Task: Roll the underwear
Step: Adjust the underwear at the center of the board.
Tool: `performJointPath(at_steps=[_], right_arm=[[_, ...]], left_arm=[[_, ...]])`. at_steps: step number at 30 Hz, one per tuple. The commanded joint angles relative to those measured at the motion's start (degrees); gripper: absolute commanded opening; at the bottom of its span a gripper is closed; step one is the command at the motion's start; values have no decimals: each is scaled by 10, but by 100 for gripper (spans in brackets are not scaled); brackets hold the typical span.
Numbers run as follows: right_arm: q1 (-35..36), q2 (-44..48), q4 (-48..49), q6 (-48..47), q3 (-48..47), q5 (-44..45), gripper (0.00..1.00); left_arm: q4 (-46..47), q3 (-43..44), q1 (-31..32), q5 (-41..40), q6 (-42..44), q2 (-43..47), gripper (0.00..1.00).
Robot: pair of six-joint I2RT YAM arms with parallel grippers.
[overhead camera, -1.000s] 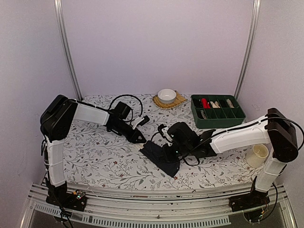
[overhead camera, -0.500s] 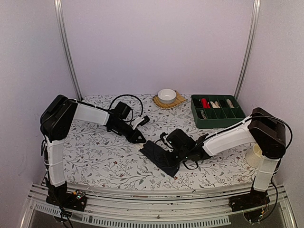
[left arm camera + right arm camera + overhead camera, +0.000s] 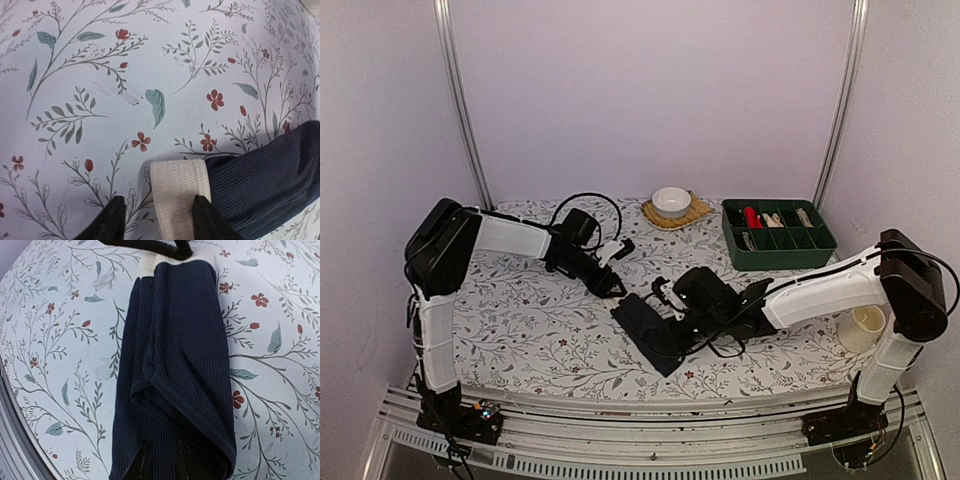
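Lying as a long folded strip on the flowered tablecloth (image 3: 520, 330), the underwear (image 3: 175, 340) sat around the middle of the table, a little toward its near side. The dark ribbed cloth ended in a white waistband (image 3: 180, 192) at the far-left end. A hemmed fold edge crossed the strip aslant closer to the other end.

The left gripper (image 3: 159, 222) stood over the waistband with its fingers parted, one tip over the band and the other off it on bare tablecloth. The right gripper (image 3: 162, 465) was at the opposite end, its dark fingers close together against the dark cloth. Whether they nipped it could not be told.

Left of the strip, a broad run of tablecloth reached the table's near edge (image 3: 620, 398). At the far right stood a green compartment tray (image 3: 778, 235). Left of that was a white bowl (image 3: 671, 201) on a woven mat (image 3: 692, 212). Both were well apart from the garment. A pale cup (image 3: 865, 328) sat by the right edge.
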State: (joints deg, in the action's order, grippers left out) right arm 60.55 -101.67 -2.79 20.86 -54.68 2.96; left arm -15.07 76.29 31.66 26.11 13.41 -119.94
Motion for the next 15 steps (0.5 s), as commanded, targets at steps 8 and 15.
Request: performJointPath(at_steps=[8, 15], right_arm=[[4, 136, -153, -32, -49, 112, 50], [4, 197, -207, -80, -59, 225, 99]], left_arm=[[-44, 47, -2, -67, 30, 63, 98], [-21, -1, 13, -100, 100, 169, 99]])
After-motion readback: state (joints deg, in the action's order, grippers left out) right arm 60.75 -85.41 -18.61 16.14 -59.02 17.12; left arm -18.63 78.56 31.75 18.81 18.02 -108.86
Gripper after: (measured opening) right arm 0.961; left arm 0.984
